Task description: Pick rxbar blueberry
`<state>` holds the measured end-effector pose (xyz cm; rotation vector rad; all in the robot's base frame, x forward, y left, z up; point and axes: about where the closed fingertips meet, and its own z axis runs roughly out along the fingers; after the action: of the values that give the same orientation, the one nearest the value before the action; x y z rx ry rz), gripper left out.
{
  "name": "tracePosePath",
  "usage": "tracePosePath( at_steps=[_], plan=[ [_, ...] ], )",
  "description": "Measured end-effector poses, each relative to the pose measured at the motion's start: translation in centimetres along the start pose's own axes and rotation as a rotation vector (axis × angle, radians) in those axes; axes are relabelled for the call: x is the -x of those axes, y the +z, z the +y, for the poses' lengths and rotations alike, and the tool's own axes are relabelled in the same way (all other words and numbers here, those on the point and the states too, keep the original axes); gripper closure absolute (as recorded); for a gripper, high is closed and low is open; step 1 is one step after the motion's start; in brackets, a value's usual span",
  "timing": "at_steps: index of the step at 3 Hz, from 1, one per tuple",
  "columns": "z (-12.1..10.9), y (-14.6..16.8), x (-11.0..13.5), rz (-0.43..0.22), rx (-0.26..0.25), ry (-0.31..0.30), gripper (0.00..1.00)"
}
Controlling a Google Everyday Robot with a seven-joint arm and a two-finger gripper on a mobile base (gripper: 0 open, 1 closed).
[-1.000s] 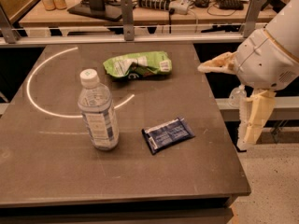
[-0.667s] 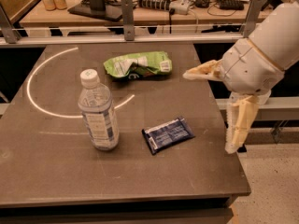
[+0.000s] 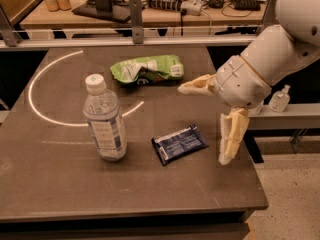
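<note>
The rxbar blueberry (image 3: 180, 143) is a flat dark navy wrapper with pale lettering, lying on the dark table (image 3: 60, 184) right of centre. My gripper (image 3: 206, 123) hangs just to the right of it, above the table's right side. It is open and empty: one cream finger (image 3: 196, 85) points left toward the green bag, the other (image 3: 231, 138) points down beside the bar. Neither finger touches the bar.
A clear water bottle (image 3: 104, 119) with a white cap stands upright left of the bar. A green snack bag (image 3: 146, 69) lies behind it. A white arc (image 3: 37, 106) is marked on the table. A desk with cables stands behind a rail.
My arm and gripper have moved left, from beyond the table's right edge to over its right side, closer to the bar. The objects have not moved.
</note>
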<state>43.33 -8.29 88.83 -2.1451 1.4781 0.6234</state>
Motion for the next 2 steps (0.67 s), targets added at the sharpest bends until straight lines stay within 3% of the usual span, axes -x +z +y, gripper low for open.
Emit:
tracePosePath(
  at_steps=[2],
  plan=[
    [-0.2, 4.2, -1.2, -0.069, 0.104, 0.032, 0.0]
  ],
)
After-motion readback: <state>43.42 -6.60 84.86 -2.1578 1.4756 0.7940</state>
